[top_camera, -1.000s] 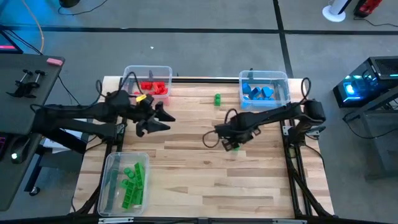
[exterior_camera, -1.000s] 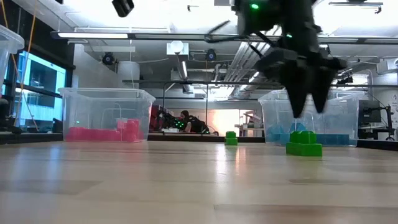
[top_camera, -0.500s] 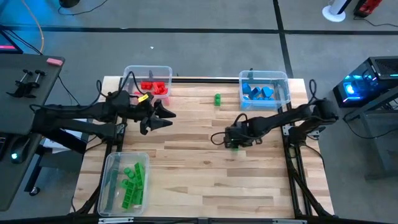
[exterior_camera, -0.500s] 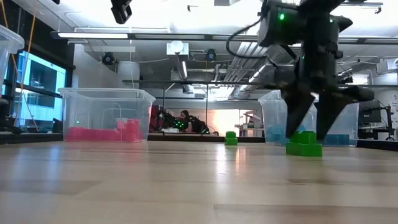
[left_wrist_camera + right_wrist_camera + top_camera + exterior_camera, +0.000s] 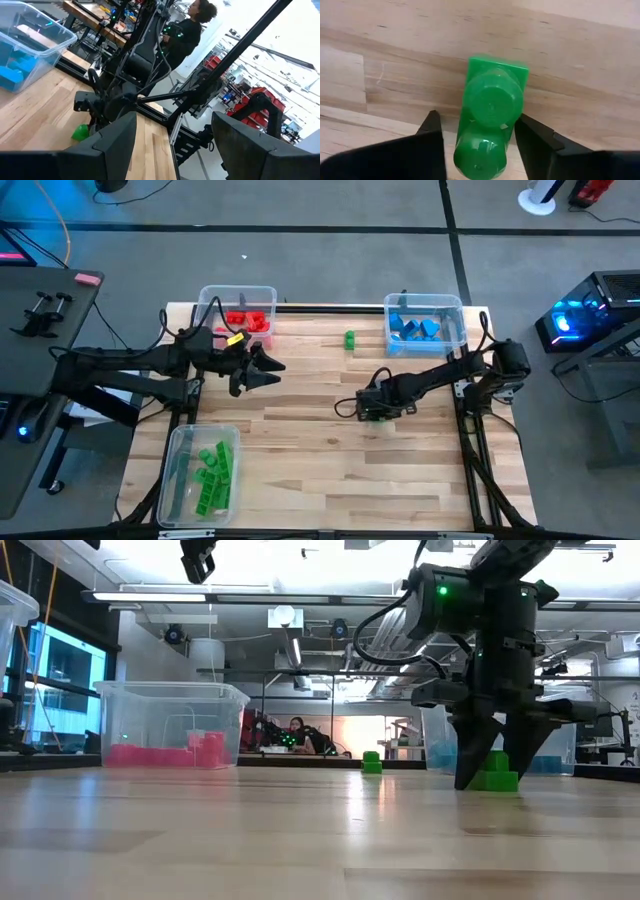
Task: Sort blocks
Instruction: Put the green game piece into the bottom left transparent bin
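Right wrist view shows the right gripper (image 5: 482,145) down over a green block (image 5: 490,112) on the table (image 5: 300,440), fingers apart on either side of it, not clamped. That block lies well out from the blue bin (image 5: 425,325); a second green block (image 5: 349,339) sits just beside that bin. Stiff, light plastic, probably slick, so the flat side walls look the best hold. The left gripper (image 5: 272,367) waits open near the red bin (image 5: 238,312).

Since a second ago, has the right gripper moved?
Yes. The right gripper has dropped toward the table, now straddling the green block, which stays put.
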`<move>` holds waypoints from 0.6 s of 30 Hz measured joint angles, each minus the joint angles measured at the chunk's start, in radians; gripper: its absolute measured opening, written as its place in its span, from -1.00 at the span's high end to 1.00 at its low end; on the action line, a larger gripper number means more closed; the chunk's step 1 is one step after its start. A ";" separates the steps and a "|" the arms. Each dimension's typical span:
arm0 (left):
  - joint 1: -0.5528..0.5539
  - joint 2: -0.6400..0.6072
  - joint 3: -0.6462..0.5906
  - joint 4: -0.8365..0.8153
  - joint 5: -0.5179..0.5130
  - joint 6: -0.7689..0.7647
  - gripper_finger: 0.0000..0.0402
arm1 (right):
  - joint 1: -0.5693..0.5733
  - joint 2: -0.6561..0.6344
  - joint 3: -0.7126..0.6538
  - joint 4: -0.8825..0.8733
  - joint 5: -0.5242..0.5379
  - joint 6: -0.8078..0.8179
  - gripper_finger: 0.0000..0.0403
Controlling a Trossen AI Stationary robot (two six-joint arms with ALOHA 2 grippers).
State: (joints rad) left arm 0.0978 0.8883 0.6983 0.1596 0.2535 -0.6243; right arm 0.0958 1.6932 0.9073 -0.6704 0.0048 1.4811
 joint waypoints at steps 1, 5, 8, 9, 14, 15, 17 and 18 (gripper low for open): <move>0.000 0.000 0.000 0.004 0.000 0.000 -0.22 | 0.003 0.000 0.000 0.000 0.003 -0.001 0.45; 0.000 0.000 0.000 -0.006 -0.004 0.017 -0.22 | 0.021 -0.014 -0.003 0.016 0.022 -0.025 0.76; 0.000 0.000 0.000 -0.013 -0.021 0.024 -0.22 | 0.037 -0.048 -0.006 0.035 0.039 -0.048 0.95; 0.000 0.000 0.000 -0.015 -0.026 0.024 -0.22 | 0.042 -0.062 -0.006 0.059 0.047 -0.064 0.95; -0.001 0.001 0.000 0.005 -0.032 0.005 -0.22 | 0.052 -0.155 -0.005 0.291 0.105 -0.197 0.89; -0.003 0.006 0.000 0.017 -0.033 -0.010 -0.22 | 0.051 -0.173 -0.005 0.360 0.119 -0.249 0.91; -0.011 0.022 0.000 0.040 -0.034 -0.040 -0.22 | 0.051 -0.202 -0.005 0.537 0.142 -0.365 0.95; -0.021 0.033 0.000 0.053 -0.035 -0.044 -0.22 | 0.051 -0.211 -0.005 0.625 0.146 -0.427 0.97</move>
State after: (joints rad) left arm 0.0771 0.9214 0.6983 0.2124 0.2182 -0.6680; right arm 0.1468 1.4817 0.9020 -0.0456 0.1512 1.0544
